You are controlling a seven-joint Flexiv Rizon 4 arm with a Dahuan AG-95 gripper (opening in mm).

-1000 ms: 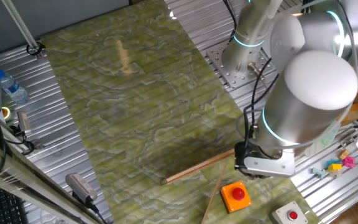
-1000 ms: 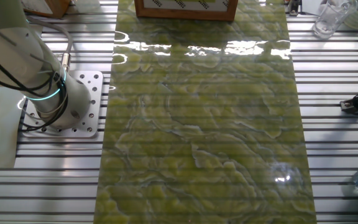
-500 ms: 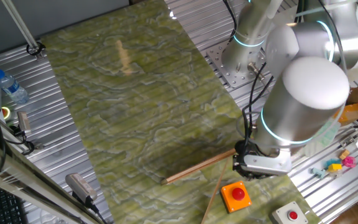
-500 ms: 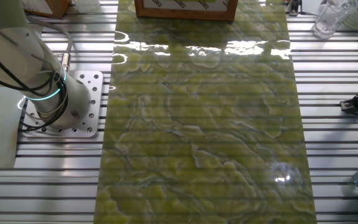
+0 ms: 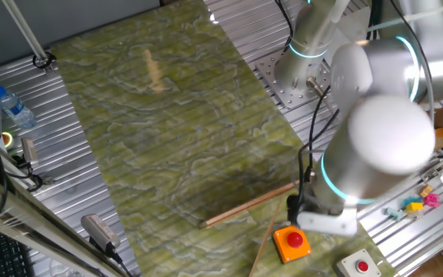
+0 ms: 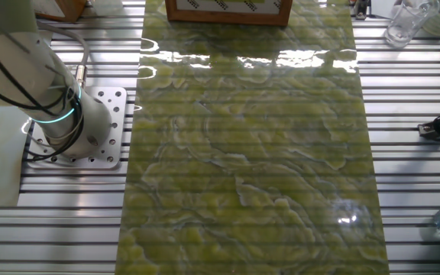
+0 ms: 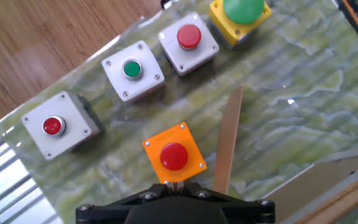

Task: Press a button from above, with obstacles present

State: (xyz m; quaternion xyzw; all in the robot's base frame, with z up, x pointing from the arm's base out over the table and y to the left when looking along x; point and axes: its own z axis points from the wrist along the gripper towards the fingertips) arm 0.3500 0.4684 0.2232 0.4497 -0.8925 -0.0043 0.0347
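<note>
Since a second ago the arm has moved only slightly, its gripper [image 5: 319,221] now just beside the button [image 5: 292,242]. The other fixed view shows only the arm's base. In hand view the button [image 7: 174,155] lies just ahead, a stick [image 7: 226,149] alongside; descend straight, clear of it. Finger state: closed.

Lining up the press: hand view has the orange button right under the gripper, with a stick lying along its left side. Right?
Not quite. In the hand view the orange button is just ahead of the gripper body, but the stick lies along its right side in that picture, not its left. The grey boxes sit beyond it.
</note>
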